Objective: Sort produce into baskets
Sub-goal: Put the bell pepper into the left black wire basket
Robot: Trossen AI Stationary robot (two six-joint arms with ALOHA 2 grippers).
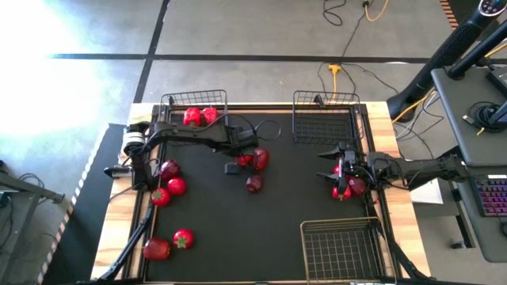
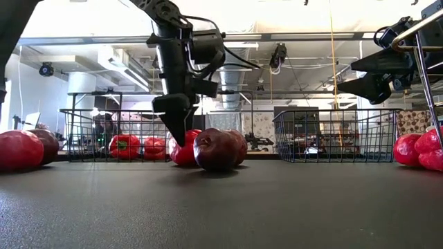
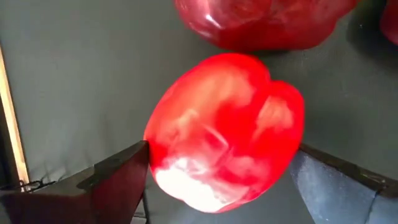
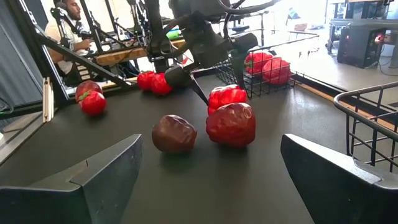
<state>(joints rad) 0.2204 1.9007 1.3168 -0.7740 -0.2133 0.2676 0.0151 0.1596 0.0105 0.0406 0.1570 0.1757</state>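
Observation:
My left gripper (image 1: 240,158) stands at mid-table, fingers down around a glossy bright red pepper (image 3: 227,124), which also shows in the high view (image 1: 245,161). A larger dark red pepper (image 1: 261,158) lies right beside it, and a maroon round fruit (image 1: 253,184) lies nearer. The far left basket (image 1: 194,101) holds two red peppers (image 1: 200,116). The far right basket (image 1: 323,119) and the near right basket (image 1: 341,249) hold nothing. My right gripper (image 1: 331,170) is open and empty at the right, beside a few red pieces (image 1: 346,188). My left gripper has the bright red pepper between its two fingers, one on each of its opposite sides (image 3: 152,155). The fingers (image 2: 176,128) come from above, pointing down. In the low view the pepper (image 2: 183,152) sits low at table level; its right side is hidden by the maroon fruit.
Several more red pieces, tomatoes with green tops among them, lie at the table's left (image 1: 169,169) and near left (image 1: 183,237). The small dark block (image 1: 231,168) by the pepper is a finger of my left gripper. A person (image 4: 71,15) sits beyond the table.

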